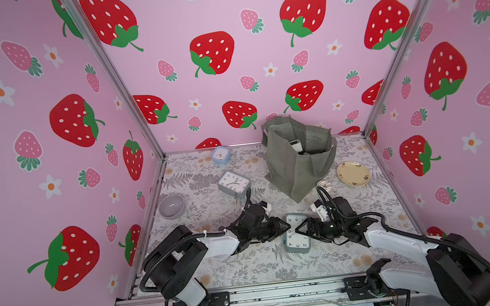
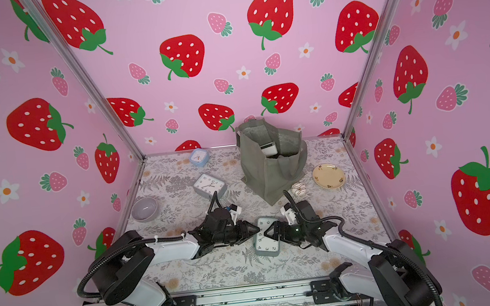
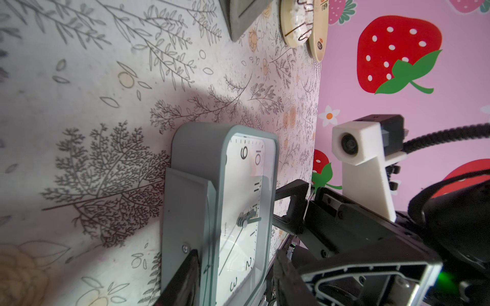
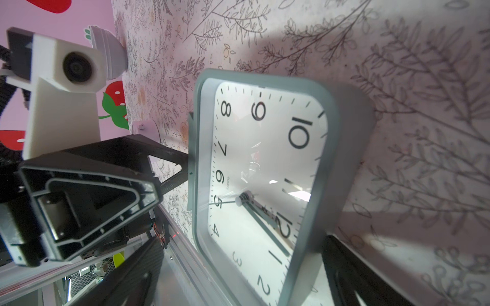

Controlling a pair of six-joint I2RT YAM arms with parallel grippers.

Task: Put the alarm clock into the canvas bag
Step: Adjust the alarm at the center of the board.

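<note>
A grey alarm clock (image 1: 296,234) (image 2: 265,238) with a white face lies face up near the table's front, between my two grippers. From the left, my left gripper (image 1: 286,225) (image 3: 237,254) straddles its edge; one finger (image 3: 185,275) touches the clock's back and the other stands off its face. My right gripper (image 1: 298,228) (image 4: 242,238) reaches in from the right, wide open around the clock (image 4: 265,169). The grey-green canvas bag (image 1: 300,160) (image 2: 273,169) stands upright and open behind them, with a white object inside.
A second grey clock (image 1: 234,183) and a small blue clock (image 1: 221,155) lie at the back left. A lilac bowl (image 1: 171,206) sits at the left edge, a yellow plate (image 1: 353,173) and a doughnut (image 2: 298,188) to the right of the bag.
</note>
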